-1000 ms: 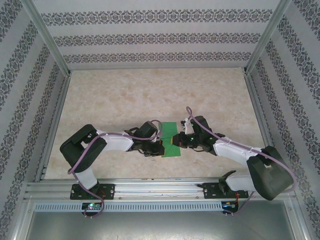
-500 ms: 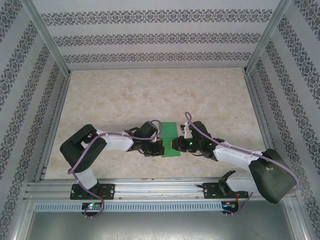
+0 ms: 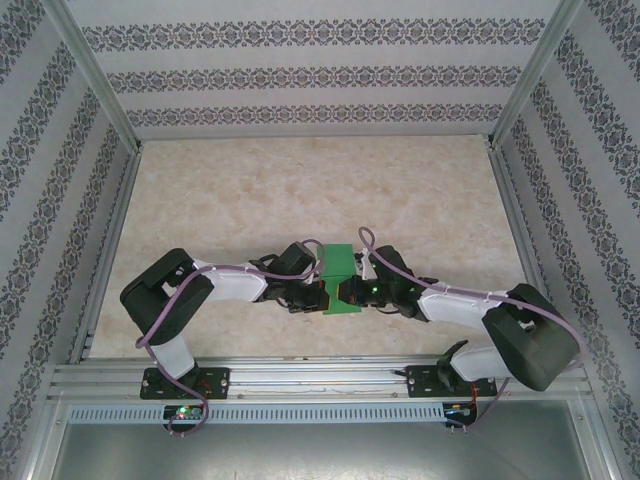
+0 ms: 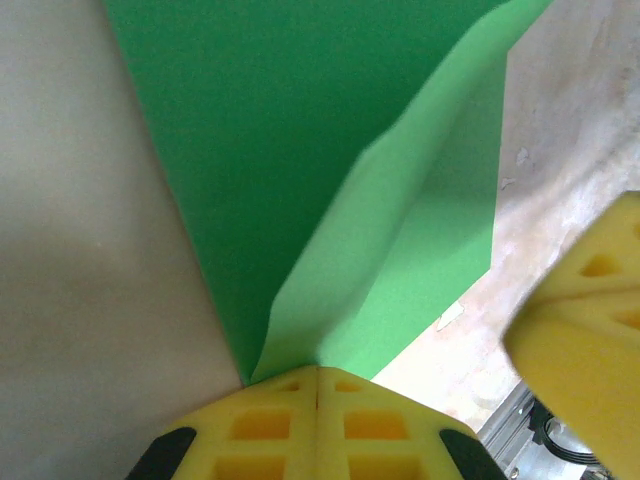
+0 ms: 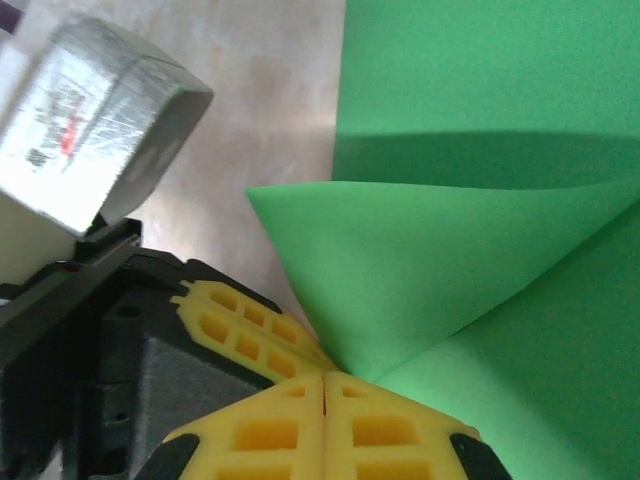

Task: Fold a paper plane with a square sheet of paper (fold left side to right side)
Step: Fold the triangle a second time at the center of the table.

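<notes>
Both grippers are clamping shut on the sheet (image 3: 340,258) at the table's (image 3: 300,190) near middle, left gripper (image 4: 317,372) and right gripper (image 5: 325,378) each pinching an edge. Since a second ago the right gripper has been moving downward, bowing the paper over. Striped patterned walls (image 3: 320,75) are enclosing the marbled beige table. Print on a silver block (image 5: 100,130) is blurring past reading.

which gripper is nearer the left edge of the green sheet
Left. The left gripper is shut on the green sheet right at its near left edge. The right gripper pinches a lifted flap just to the right, over the sheet.
</notes>
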Available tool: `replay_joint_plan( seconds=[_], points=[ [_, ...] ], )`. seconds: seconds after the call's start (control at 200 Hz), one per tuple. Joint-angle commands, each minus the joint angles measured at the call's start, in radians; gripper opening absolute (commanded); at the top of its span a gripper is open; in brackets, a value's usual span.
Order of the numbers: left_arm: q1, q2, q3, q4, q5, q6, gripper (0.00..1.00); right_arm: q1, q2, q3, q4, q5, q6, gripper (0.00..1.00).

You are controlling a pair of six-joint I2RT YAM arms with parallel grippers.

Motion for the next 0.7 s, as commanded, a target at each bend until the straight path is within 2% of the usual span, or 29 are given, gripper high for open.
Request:
replay_joint_plan(
  seconds=[0.0, 0.694],
  points=[
    [-0.011, 0.031, 0.0, -0.081, -0.045, 0.016, 0.0, 0.022, 0.037, 0.026, 0.037, 0.016, 0.006, 0.0],
    [-0.013, 0.032, 0.004, -0.095, -0.05, 0.011, 0.0, 0.037, 0.161, 0.065, 0.056, 0.022, -0.005, 0.0]
  ],
)
